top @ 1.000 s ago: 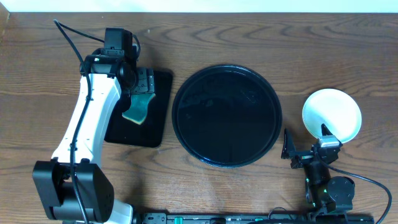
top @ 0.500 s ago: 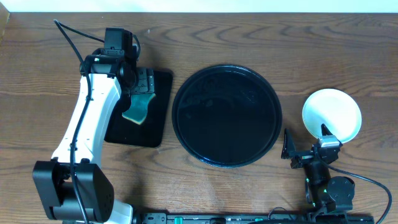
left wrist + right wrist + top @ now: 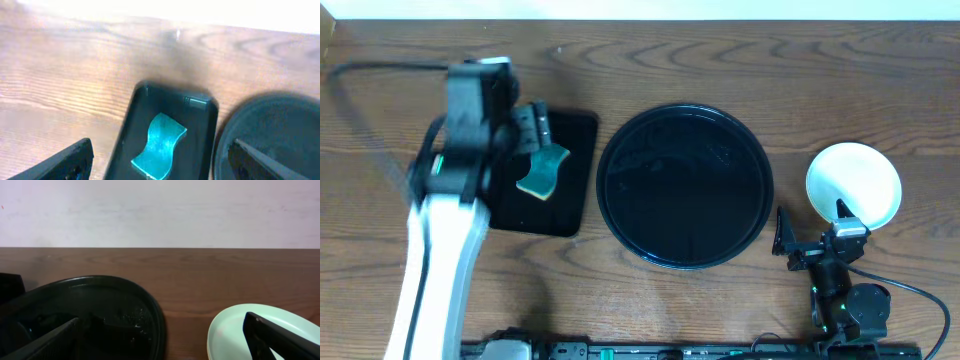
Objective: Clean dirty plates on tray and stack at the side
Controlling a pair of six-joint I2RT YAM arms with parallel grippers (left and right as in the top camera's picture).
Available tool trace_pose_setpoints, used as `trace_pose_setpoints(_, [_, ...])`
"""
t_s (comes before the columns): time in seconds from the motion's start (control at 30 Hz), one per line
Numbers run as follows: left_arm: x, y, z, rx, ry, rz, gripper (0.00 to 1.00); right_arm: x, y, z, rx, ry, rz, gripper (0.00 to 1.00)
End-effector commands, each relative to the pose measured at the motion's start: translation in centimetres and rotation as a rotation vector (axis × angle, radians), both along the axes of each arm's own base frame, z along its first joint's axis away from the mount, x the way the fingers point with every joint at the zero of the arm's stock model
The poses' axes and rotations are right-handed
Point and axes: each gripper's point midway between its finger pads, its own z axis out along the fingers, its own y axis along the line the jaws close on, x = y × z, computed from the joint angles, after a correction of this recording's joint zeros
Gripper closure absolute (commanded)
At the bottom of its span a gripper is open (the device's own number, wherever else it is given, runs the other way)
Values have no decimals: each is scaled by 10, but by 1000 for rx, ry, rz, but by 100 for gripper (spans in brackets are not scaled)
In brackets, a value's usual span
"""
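The large round black tray (image 3: 684, 186) sits mid-table with no plate on it; it also shows in the right wrist view (image 3: 100, 315) and the left wrist view (image 3: 280, 135). A stack of pale plates (image 3: 854, 184) rests at the right; its top plate shows pale mint in the right wrist view (image 3: 260, 330). My left gripper (image 3: 160, 162) is open and empty, raised above a teal sponge (image 3: 159, 146) on the small rectangular black tray (image 3: 205, 135). My right gripper (image 3: 162, 340) is open and empty, raised at the front right between the round tray and the plates.
The rectangular black tray (image 3: 575, 190) with the sponge (image 3: 542, 170) lies left of the round tray. My left arm (image 3: 450, 200) is blurred over its left part. The table's far edge runs along the top.
My left arm has swung back and up from the sponge tray, leaving the sponge on it. The right arm, round tray and plates have not moved.
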Motion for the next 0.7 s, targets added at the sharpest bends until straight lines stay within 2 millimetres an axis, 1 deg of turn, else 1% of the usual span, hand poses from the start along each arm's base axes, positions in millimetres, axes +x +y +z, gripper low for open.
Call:
trace_pose_setpoints(0.0, [-29,1,8,73,-173,-73,13,-1,2,0,13,0,11,1])
trace_pose_setpoints(0.1, [-50,-4,5,115,-306,-138,13,-1,2,0,13,0,10,1])
trace_pose_setpoints(0.2, [-68,-2,-8,134,-391,-142,13,-1,2,0,13,0,11,1])
trace_pose_setpoints(0.3, [-81,-1,-23,118,-466,-149,13,-1,2,0,13,0,10,1])
trace_pose_setpoints(0.5, [-101,4,-59,109,-531,-147,13,-1,2,0,13,0,11,1])
trace_pose_setpoints(0.67, [-110,4,-85,154,-544,-166,13,-1,2,0,13,0,11,1])
